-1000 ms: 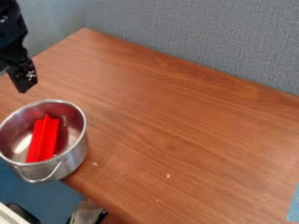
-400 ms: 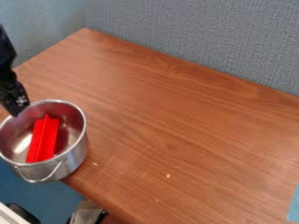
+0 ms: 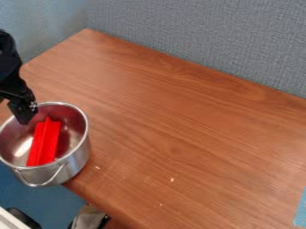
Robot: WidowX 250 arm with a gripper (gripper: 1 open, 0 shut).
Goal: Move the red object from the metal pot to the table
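camera view: the gripper (image 3: 21,111) hung with jaws apart over the far rim of the metal pot (image 3: 74,154). the red block (image 3: 46,141) lay inside. a jaw could strike the rim and shove the pot along the table (image 3: 191,116).

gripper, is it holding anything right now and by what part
Nothing is held. The gripper hangs open over the far rim of the metal pot, and the red object lies loose inside the pot.
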